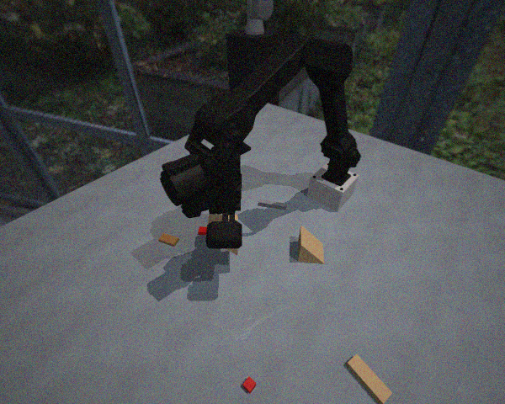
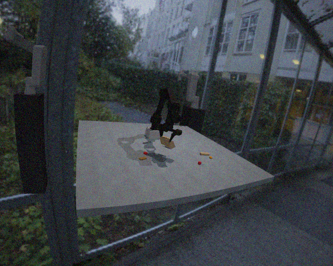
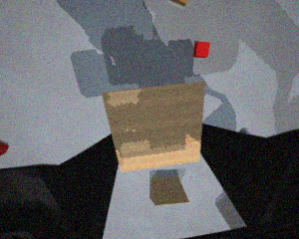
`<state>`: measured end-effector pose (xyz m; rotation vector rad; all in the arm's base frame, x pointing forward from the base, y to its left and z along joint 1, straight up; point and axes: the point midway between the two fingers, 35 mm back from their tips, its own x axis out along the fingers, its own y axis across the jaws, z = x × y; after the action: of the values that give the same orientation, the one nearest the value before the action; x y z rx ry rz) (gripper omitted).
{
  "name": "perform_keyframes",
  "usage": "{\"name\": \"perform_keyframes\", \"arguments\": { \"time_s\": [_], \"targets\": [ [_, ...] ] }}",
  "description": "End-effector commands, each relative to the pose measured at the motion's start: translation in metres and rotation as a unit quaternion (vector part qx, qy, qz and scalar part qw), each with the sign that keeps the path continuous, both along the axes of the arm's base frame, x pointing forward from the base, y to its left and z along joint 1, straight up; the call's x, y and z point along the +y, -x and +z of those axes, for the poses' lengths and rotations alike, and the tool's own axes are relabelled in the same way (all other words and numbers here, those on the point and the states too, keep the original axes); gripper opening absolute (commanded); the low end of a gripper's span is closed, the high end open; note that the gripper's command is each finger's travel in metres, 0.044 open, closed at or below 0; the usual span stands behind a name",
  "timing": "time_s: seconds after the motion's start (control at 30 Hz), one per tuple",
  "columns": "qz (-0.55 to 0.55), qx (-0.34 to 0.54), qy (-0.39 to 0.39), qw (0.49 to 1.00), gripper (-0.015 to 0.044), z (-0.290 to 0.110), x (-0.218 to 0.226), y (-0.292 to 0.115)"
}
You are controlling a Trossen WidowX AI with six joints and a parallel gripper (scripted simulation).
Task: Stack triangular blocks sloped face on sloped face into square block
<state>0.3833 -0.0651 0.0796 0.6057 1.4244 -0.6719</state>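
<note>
My gripper [image 1: 223, 235] [image 3: 154, 130] is shut on one tan triangular block [image 1: 220, 216] [image 3: 154, 121] and holds it above the grey table [image 1: 114, 326] [image 2: 109, 183] [image 3: 35, 65]. In the top view the fingers hide most of the held block. In the wrist view a broad face of it fills the middle between the dark fingers. The other tan triangular block [image 1: 310, 248] [image 2: 167, 142] rests on the table to the right of the gripper, apart from it, with its slope facing up.
The arm's white base [image 1: 332, 191] [image 2: 151, 133] stands behind. A small red cube [image 1: 202, 230] [image 3: 201, 49] and a small tan tile [image 1: 168, 239] lie left of the gripper. A tan plank [image 1: 369, 378] and another red cube [image 1: 248, 384] lie near the front edge.
</note>
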Motion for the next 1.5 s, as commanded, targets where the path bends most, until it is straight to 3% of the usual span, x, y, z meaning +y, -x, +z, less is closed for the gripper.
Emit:
{"name": "perform_keyframes", "arguments": {
  "time_s": [0.0,0.3,1.47],
  "targets": [
    [-0.067,-0.006,-0.023,0.997,0.0000,0.003,-0.001,-0.001],
    [-0.078,-0.007,-0.027,0.997,0.0000,0.004,0.002,0.000],
    [-0.078,-0.002,-0.034,0.996,0.0000,0.042,0.138,0.089]
  ]
}}
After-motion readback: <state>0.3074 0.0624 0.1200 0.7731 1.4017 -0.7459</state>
